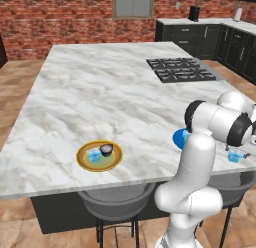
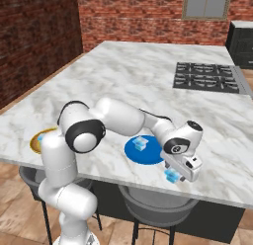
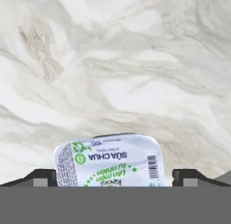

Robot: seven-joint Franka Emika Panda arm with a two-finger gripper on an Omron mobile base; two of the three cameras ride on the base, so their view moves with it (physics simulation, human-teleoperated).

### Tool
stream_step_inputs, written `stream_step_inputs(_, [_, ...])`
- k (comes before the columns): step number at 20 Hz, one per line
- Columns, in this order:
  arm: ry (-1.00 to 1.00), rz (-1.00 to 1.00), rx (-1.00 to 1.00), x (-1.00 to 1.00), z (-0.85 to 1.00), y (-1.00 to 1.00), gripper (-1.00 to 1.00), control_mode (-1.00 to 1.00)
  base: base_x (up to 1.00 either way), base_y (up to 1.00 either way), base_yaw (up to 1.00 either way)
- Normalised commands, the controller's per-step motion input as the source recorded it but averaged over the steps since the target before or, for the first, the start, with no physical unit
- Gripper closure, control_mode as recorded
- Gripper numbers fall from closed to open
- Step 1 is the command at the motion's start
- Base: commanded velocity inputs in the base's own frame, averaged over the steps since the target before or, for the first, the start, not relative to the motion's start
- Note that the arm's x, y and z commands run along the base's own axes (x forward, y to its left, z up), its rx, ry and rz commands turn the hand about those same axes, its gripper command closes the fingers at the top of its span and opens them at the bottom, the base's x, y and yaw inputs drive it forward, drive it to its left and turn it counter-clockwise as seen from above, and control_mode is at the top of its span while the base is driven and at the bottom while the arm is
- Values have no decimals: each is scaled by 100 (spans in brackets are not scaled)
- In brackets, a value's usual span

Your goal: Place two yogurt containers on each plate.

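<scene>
Marble counter point(image 1: 100, 92), large island top; cooktop point(image 1: 181, 69) at its far side

Blue plate point(image 2: 143, 151) near the front edge, one pale blue yogurt cup point(image 2: 141, 143) on it

Yellow-rimmed plate point(image 1: 99, 155) well apart to the left, carrying a pale blue cup point(image 1: 93, 155) and a dark cup point(image 1: 106, 150) side by side

Claw point(image 2: 174, 176) just beside the blue plate, fingers set either side of a fourth pale blue cup point(image 3: 109, 161), printed lid facing the hand camera; whether they actually press it, cannot tell
</scene>
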Motion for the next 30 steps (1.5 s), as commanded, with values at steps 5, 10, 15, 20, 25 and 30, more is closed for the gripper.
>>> stream_step_inputs(5, [0, 0, 0, -2, 0, 3, -100, -100, 0, 0, 0])
stream_step_inputs(10, [0, 0, 0, 2, 0, 4, -100, -100, 0, 0, 0])
stream_step_inputs(15, [0, 0, 0, 8, 0, 3, -100, -100, 0, 0, 0])
stream_step_inputs(20, [0, 0, 0, -4, 2, 4, -100, -100, 0, 0, 0])
stream_step_inputs(25, [0, 0, 0, -1, 0, 1, -100, -100, 0, 0, 0])
stream_step_inputs(30, [0, 0, 0, 0, -3, 0, -100, -100, 0, 0, 0])
